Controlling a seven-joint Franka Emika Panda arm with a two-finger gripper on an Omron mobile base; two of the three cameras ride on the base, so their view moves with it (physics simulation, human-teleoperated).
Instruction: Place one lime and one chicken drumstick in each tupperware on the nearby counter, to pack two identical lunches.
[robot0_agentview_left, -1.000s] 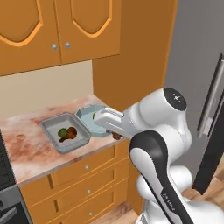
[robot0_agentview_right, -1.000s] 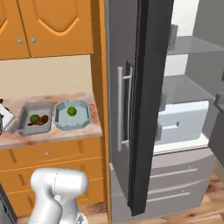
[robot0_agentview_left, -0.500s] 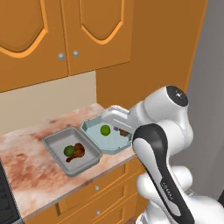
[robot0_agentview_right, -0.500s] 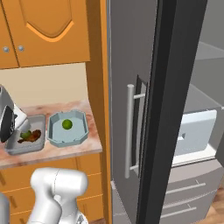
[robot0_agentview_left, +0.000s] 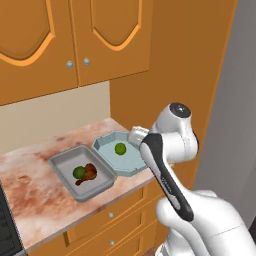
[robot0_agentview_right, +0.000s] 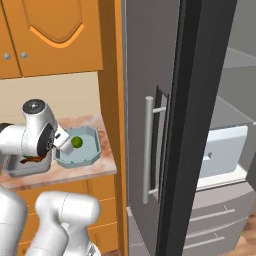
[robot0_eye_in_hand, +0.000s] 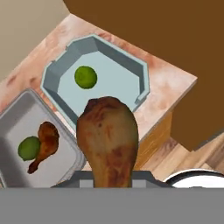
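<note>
Grey tupperware (robot0_agentview_left: 62, 165) packed with lime and drumstick; blue-green tupperware (robot0_eye_in_hand: 135, 94) holds only a lime (robot0_eye_in_hand: 85, 77). My fingers pinch the last chicken drumstick (robot0_eye_in_hand: 108, 139) above the counter (robot0_agentview_left: 30, 195); placing remains.

Counter (robot0_agentview_left: 35, 190) mottled stone-look, matt; cabinets (robot0_agentview_left: 75, 40) smooth orange wood; tupperware (robot0_eye_in_hand: 131, 74) plain plastic; drumstick (robot0_eye_in_hand: 108, 138) glossy.

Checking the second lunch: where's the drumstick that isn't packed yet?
In the hand view the chicken drumstick sits gripped in the jaws, above the counter's front edge, just short of the octagonal tupperware holding one lime.
</note>
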